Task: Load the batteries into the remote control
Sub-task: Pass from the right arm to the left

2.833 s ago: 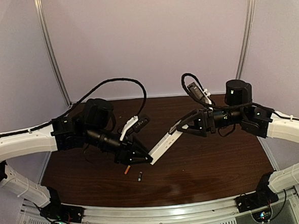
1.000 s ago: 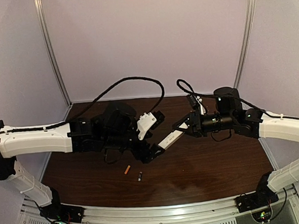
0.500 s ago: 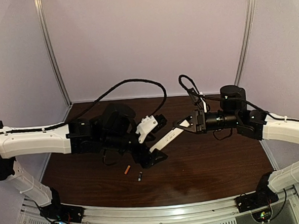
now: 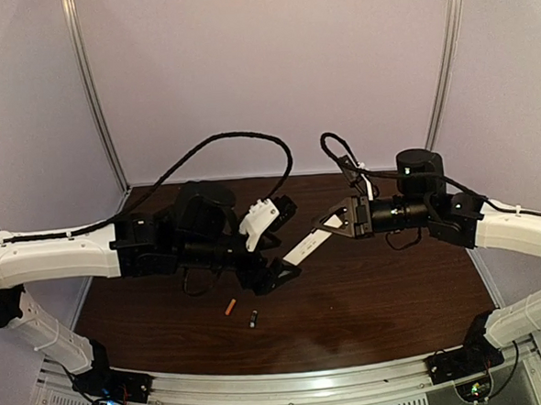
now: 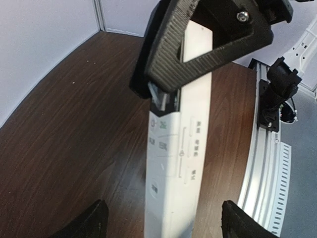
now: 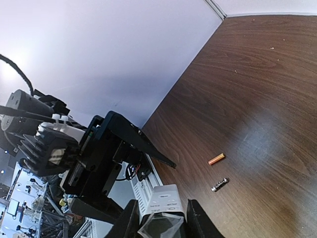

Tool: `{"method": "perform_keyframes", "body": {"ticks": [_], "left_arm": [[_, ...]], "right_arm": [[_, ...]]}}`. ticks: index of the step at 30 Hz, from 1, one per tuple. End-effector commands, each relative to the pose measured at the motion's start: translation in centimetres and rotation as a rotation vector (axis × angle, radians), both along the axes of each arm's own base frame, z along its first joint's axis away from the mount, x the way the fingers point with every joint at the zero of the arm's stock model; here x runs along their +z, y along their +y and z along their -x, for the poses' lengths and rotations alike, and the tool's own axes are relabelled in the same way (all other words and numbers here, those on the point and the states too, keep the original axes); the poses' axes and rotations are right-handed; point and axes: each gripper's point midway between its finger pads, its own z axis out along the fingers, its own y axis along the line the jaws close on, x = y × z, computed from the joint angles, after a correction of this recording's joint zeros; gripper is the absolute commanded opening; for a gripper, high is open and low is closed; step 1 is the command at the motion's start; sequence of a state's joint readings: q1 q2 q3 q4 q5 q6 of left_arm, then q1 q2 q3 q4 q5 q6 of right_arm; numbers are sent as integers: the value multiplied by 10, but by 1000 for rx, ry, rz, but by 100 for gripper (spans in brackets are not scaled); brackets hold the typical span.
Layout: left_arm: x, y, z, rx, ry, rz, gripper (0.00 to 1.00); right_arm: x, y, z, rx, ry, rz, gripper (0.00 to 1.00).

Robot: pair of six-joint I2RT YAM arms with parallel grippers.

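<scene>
The remote control (image 4: 308, 243), a slim white bar, hangs tilted above the table with its upper end clamped in my right gripper (image 4: 338, 222). In the right wrist view the remote control (image 6: 166, 197) sits between that gripper's (image 6: 161, 225) fingers. My left gripper (image 4: 279, 273) stands open at the bar's lower end. In the left wrist view the remote control (image 5: 178, 163) runs between its wide-spread fingertips (image 5: 89, 223), with gaps on both sides. The batteries lie on the table below: an orange one (image 4: 230, 307) (image 6: 216, 158) and a black one (image 4: 254, 319) (image 6: 220, 184).
The dark wooden table (image 4: 378, 306) is bounded by a metal rail (image 4: 291, 385) at the near edge and pale walls behind. Black cables (image 4: 239, 142) loop over both wrists. Both arms meet at the middle of the table.
The right gripper has come down a little and closed on the remote. The left wrist has turned and now stands open around the bar's lower end. Both batteries stay put.
</scene>
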State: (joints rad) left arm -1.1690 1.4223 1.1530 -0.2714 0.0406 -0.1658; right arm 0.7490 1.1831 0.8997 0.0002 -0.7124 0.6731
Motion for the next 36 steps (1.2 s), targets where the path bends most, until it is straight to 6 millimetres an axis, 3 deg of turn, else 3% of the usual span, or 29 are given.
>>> {"method": "perform_keyframes", "body": {"ticks": [1,12,20,22,26,28,31,36], "left_arm": [[2,0,-21,94,-79,-49,79],[-24,-13,-25,96,-96,-152,70],[-16,-13,-20,79,-75,-113,40],[-13,-15,-13,47,-60,-98,33],[-6,-18,3,-47,-7,-57,24],[-1,-15,10,-99,38,-26,20],[6,-6,19,-166,101,29,12],[11,9,38,-306,184,53,9]], "right_arm": [[8,0,-8,-56,93,-29,0],[-2,3,-12,-87,206,-65,0],[0,5,-9,-65,228,-95,1],[-1,4,-9,-64,224,-93,11],[-1,-1,-11,-65,202,-89,46],[1,-9,-15,-81,177,-84,59],[9,-26,-24,-121,106,-79,71],[21,-37,-16,-88,-30,-38,72]]}}
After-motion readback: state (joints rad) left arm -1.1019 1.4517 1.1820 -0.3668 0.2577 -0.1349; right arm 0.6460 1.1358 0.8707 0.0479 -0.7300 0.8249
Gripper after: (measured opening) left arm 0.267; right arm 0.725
